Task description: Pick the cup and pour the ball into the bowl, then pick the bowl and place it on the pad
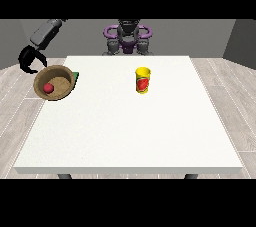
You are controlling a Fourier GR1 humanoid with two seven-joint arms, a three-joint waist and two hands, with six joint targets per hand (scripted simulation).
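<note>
Brown wooden bowl (54, 82): you had it at the table's far corner at the view's left, overhanging the edge and tilted so its mouth faced the camera. Red ball (48, 88): it lay inside the bowl, low against the wall at the view's left. Green pad (75, 75): only a sliver showed, just behind the bowl's rim at its right side; whether the bowl touched it could not be told.

Yellow cup (143, 80): it stood upright near the table's middle, long axis vertical, mouth up, well apart from the bowl. A red mark sat on its side facing you; no lettering could be read.

Black hand at the view's left (31, 59): your hand hung just beyond the table's corner, above and beside the bowl's rim, fingers curved downward and closed on the rim, holding the bowl. The other hand did not show.

White table (130, 131): wide bare room lay across the near half and the whole side at the view's right; the near edge ran straight across.
</note>
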